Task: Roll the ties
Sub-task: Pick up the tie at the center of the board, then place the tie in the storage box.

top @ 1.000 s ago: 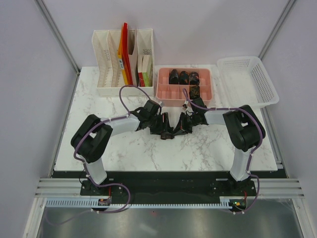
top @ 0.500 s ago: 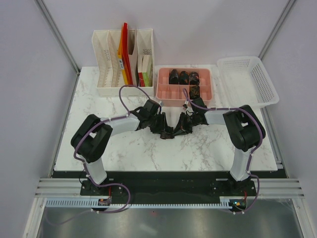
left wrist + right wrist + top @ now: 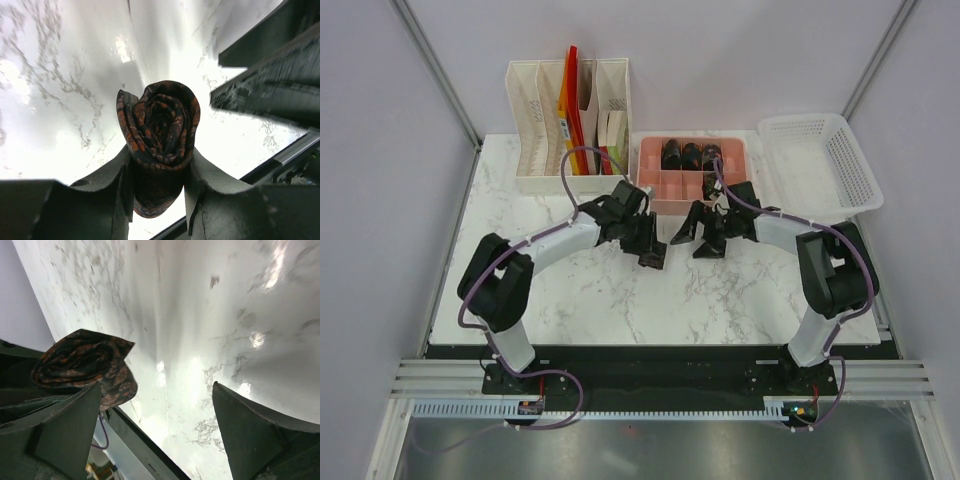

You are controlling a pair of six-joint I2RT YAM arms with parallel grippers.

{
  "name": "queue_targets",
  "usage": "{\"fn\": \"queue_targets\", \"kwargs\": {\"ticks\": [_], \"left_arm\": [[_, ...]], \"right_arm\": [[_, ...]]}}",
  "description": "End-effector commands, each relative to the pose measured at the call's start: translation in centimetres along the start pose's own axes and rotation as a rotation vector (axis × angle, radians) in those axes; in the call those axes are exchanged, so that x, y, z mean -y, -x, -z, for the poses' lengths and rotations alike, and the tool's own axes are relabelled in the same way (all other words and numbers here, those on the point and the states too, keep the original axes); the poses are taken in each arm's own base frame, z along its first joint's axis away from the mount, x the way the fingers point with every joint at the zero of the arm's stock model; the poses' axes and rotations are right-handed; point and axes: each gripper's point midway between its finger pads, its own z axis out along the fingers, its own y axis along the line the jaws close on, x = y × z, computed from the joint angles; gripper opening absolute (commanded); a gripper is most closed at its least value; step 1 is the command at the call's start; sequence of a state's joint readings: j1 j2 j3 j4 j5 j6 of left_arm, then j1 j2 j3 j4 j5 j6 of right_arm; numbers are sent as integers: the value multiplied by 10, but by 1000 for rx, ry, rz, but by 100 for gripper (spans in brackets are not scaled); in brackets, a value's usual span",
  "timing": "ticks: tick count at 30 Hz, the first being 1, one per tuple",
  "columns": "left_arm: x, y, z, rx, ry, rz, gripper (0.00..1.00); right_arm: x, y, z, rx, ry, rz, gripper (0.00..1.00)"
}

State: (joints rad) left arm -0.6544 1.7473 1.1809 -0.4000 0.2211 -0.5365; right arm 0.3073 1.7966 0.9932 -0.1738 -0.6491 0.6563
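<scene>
Rolled tie (image 3: 159, 131) pinched in left gripper (image 3: 160, 156), over marble tabletop (image 3: 590, 300) near pink tray (image 3: 638, 160). Right gripper (image 3: 156, 405) spread wide, empty. Step, judged: coil formed, stowing due. Next needs a free tray compartment and a firm pinch so the coil holds.

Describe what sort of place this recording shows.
Probably a robotics test cell: plain panel walls, a marble-look table, staged props like the pink tray and white basket.

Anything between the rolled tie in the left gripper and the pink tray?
Nothing visible lies between them. The left gripper clamps the rolled tie just in front of the pink tray. The open right gripper hangs beside it, before the tray's right half; the left half looks reachable.
</scene>
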Motion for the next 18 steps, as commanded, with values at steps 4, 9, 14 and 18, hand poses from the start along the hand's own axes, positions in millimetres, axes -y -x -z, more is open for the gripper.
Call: {"fn": "queue_targets", "kwargs": {"ticks": [4,9,14,18], "left_arm": [[23,121,75,302,82,-256,2],[23,219,91,490,160,-310,2],[11,264,76,542,187,-294,2],[7,282,62,563,195,-276,2]], "right_arm": [[-28,65,56,196,51,76,98],[-21,93,80,288,42,60,98],[-13,111,100,358,27,33,98],[-6,114,110,387,15,17,98]]}}
